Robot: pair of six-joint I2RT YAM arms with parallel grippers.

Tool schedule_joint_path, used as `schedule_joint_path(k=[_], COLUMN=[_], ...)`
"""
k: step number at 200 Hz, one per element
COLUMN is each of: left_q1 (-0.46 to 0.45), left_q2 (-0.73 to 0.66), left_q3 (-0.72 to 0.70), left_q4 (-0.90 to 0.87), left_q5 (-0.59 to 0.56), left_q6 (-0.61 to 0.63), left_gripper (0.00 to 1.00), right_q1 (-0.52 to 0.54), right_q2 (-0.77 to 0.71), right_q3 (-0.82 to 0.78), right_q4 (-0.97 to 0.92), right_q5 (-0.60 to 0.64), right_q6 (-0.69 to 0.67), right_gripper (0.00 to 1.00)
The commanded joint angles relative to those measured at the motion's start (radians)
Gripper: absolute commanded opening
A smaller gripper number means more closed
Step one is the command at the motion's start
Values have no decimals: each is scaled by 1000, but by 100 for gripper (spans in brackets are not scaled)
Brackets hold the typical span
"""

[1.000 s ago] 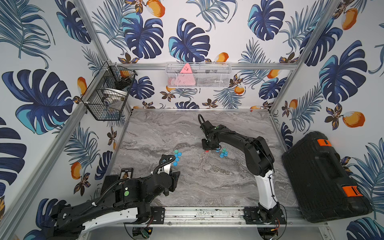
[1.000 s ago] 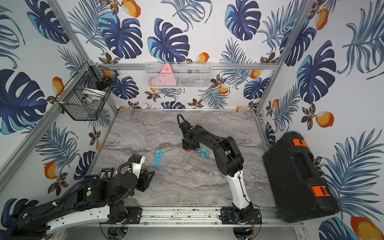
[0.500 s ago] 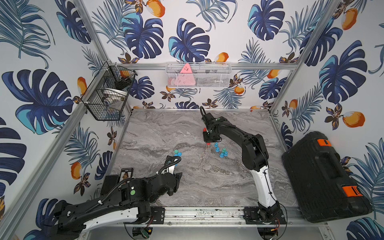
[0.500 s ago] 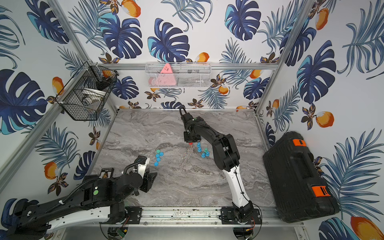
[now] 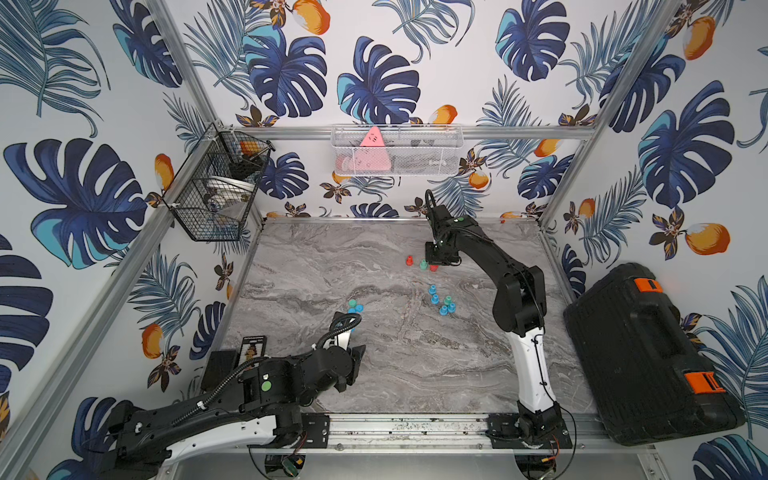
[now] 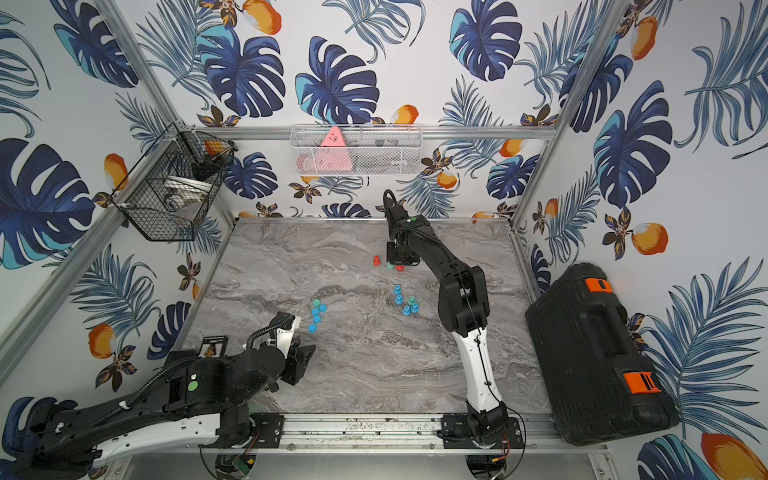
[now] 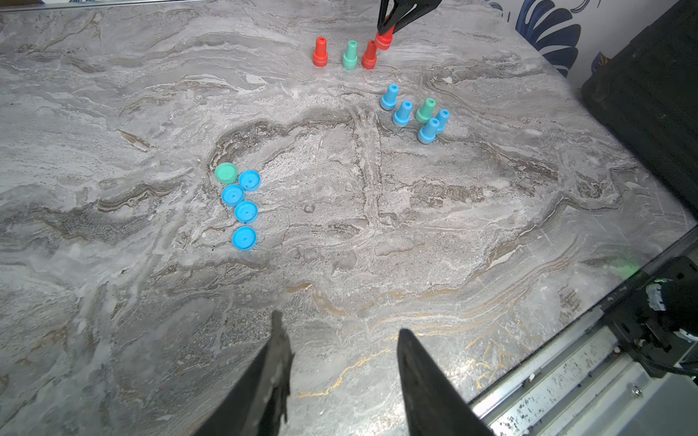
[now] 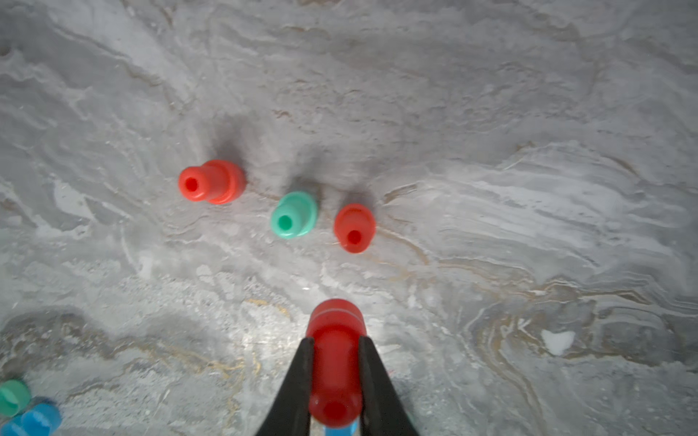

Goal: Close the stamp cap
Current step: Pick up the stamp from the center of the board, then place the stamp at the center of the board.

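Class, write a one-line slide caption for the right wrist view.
Right end effector grips a red stamp near a green stamp and two more red ones standing on the marble table.

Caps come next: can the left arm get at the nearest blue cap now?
Likely yes: the left gripper stands open and empty, with only bare tabletop between it and the blue cap.

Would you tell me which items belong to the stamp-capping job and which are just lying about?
Job: held red stamp, three standing stamps, five blue and green stamps, five loose caps.
Lying about: black case, black wire basket, white mesh basket, pink triangle.
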Motion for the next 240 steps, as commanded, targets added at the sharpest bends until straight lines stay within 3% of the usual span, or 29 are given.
schedule_joint_path(k=[1,42,240], left_q1=[0,0,-1], left_q2=[10,34,46], left_q3=[-7,-9,-27], left_q4=[45,64,95], left_q5=[1,-2,15], left_q6=[12,26,29], left_gripper=[51,51,51], right_q1=[-33,-78,-102], right_q2=[-8,13,174], right_q3=[-18,-34,101], right_q4=[-16,2,-28], right_q5=[11,-2,8], right_q6=[-8,-3,-5], right_gripper=[20,20,21])
